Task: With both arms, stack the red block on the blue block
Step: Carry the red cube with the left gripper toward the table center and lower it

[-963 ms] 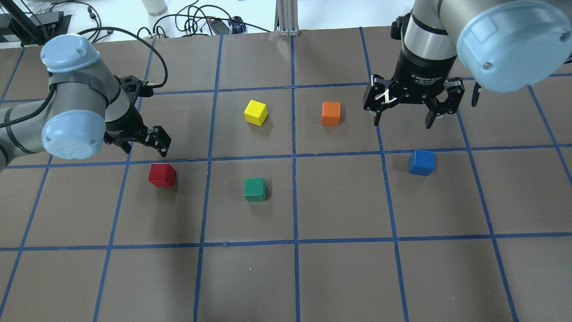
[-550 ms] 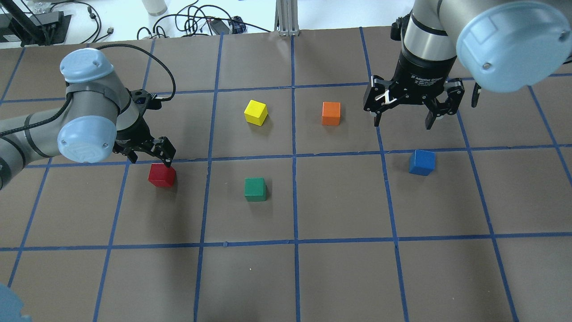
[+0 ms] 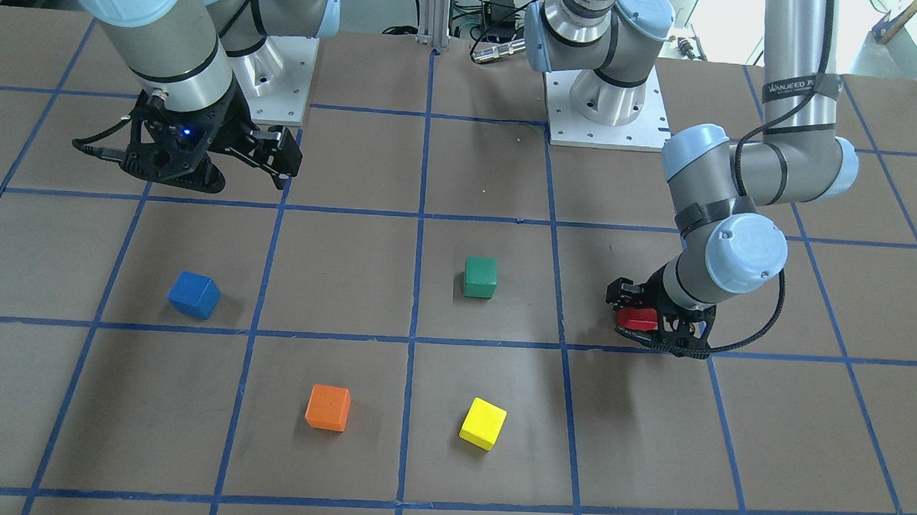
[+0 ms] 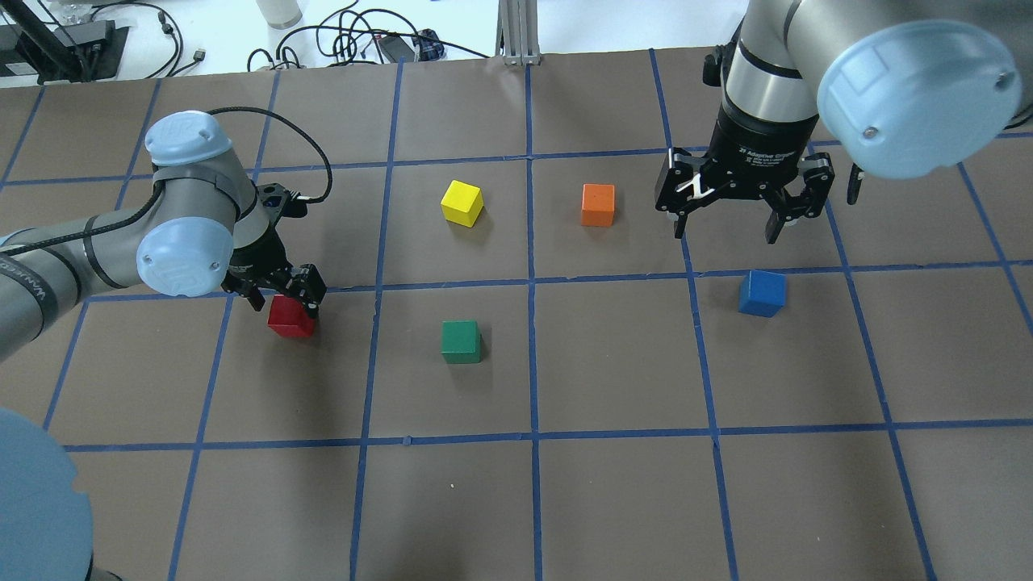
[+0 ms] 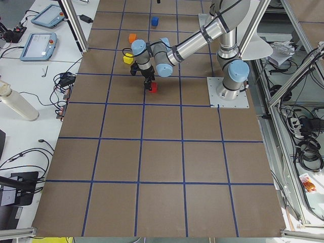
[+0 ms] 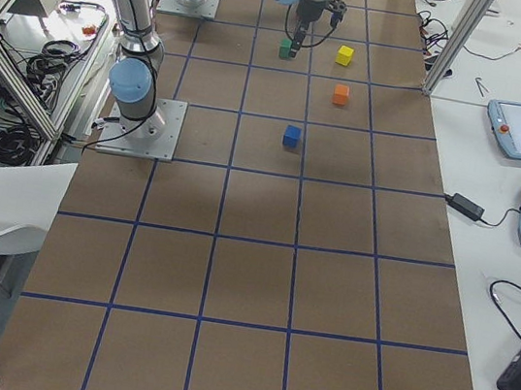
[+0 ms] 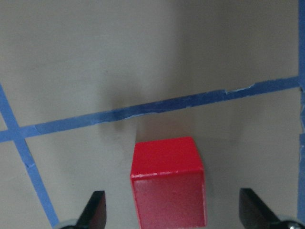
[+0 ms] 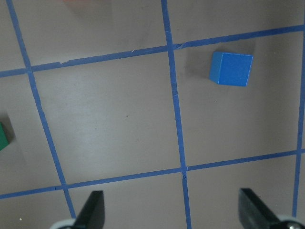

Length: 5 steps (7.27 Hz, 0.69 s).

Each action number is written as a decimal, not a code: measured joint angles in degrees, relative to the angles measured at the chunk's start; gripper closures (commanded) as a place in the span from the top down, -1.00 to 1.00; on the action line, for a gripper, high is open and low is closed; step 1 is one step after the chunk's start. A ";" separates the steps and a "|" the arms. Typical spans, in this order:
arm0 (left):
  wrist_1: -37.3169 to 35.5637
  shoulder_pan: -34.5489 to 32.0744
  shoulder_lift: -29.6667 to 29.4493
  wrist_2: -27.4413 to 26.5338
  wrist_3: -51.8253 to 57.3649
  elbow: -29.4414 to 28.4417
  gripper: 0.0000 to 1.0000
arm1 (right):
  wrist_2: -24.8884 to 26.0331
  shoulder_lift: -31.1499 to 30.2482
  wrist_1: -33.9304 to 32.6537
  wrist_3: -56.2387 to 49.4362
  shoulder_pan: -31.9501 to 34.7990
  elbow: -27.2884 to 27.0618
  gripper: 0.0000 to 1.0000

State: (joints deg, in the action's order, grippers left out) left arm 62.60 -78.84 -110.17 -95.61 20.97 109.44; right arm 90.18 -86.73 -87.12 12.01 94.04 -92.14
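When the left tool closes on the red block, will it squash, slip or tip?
Probably rigid: the red block has crisp edges and flat faces, so squashing seems unlikely. Its matte sides should grip fairly well. Resting flat between the left tool's open fingers, it looks unlikely to roll or tip.

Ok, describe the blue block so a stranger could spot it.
On the brown gridded table, find the side where the right gripper hangs open. The blue block sits near it, the only blue cube; its neighbours are an orange cube and a green cube.

Red block (image 4: 289,323), blue block (image 4: 762,292) well apart
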 measured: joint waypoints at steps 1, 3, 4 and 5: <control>-0.04 0.00 -0.68 -1.61 0.12 -0.14 -1.00 | 0.00 -0.01 -0.30 0.02 0.00 -0.15 1.00; 0.01 -0.01 -0.54 -4.38 0.12 -0.52 -1.00 | 0.00 -0.01 -0.78 0.14 0.00 -0.20 1.00; 0.26 -0.21 0.11 -5.45 0.03 -0.95 -1.00 | 0.00 -0.01 -0.89 0.06 0.00 -0.18 1.00; 1.03 -0.61 0.72 -5.81 -0.05 -2.14 -1.00 | 0.00 -0.01 -0.91 -0.01 0.00 -0.18 1.00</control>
State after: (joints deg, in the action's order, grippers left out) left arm 63.62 -79.45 -109.45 -101.43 20.93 107.30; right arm 90.18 -86.75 -88.03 12.00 94.04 -92.32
